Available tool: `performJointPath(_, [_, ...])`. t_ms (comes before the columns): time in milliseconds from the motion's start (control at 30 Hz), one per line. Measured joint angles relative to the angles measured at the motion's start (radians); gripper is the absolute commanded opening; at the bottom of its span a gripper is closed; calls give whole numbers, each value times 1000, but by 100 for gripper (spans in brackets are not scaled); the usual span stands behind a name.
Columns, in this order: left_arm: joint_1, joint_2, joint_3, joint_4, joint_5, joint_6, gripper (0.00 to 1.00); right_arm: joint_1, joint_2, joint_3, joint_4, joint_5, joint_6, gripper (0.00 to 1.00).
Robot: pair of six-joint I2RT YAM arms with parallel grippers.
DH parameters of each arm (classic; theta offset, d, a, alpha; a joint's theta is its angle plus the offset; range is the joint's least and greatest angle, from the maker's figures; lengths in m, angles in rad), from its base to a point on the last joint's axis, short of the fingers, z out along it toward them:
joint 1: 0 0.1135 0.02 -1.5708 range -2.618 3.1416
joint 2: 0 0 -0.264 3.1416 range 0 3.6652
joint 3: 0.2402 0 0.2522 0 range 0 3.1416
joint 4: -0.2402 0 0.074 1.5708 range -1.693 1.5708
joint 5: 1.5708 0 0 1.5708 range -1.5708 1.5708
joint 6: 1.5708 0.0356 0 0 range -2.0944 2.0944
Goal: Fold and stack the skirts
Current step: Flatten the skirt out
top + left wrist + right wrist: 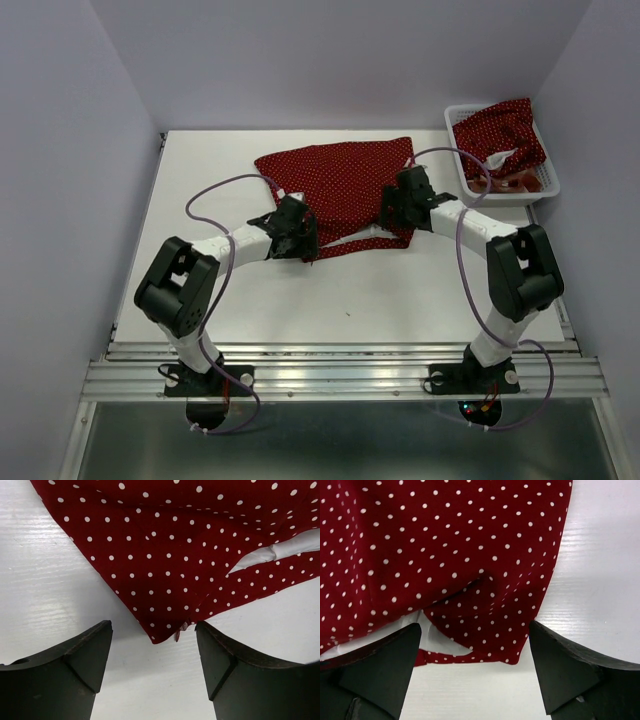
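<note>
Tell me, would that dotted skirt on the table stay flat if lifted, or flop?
Probably flop: the skirt lies limp on the table, creased near its hem. Lifted by two corners, it would likely sag between the left claw and right claw. It looks thin and light, so a push would probably bunch it, not slide it whole.

Two arms are shown, the left arm (pixel 225 243) and the right arm (pixel 478 222). Each is built of slim white links joined by bulky black joint housings. Each is carried on a small black base plate (pixel 208 378). A thin mauve cable (pixel 212 190) is looped loosely along each arm. The left claw (pixel 152 625) and the right claw (pixel 475 625) are formed of matte black, wedge-shaped fingers (pixel 75 665) with faceted, slightly scuffed inner faces.
</note>
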Motion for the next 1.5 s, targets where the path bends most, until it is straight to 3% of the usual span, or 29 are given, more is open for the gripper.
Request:
performJointPath(200, [0, 26, 11, 3, -5, 12, 67, 0, 77, 48, 9, 38, 18, 89])
performJointPath(367, [0, 59, 43, -3, -12, 22, 50, 0, 113, 74, 14, 57, 26, 85])
performJointPath(433, [0, 68, 52, -3, -17, 22, 33, 0, 121, 76, 14, 63, 31, 75])
performJointPath(467, [0, 69, 55, -4, -19, 23, 25, 0, 124, 76, 14, 65, 37, 62])
performJointPath(500, [0, 70, 55, -4, -22, 20, 8, 0, 125, 76, 14, 67, 37, 54])
performJointPath(533, [0, 69, 55, -4, -24, 21, 0, 0, 126, 76, 13, 73, 40, 47])
performJointPath(600, [0, 69, 56, -4, -31, 19, 0, 0, 126, 76, 14, 87, 40, 27])
performJointPath(767, [0, 67, 69, -28, -77, -8, 0, 0, 114, 72, 14, 127, 35, 1])
performJointPath(1033, [0, -95, 108, -92, -217, -109, 0, -13, -93, -27, 11, 149, -4, 1])
performJointPath(1233, [18, -292, 108, -101, -254, -172, 0, -75, -344, -99, -27, 40, -76, 1])
performJointPath(1500, [43, -456, 108, -139, -285, -180, 0, -77, -554, -98, -100, -145, -172, 1])
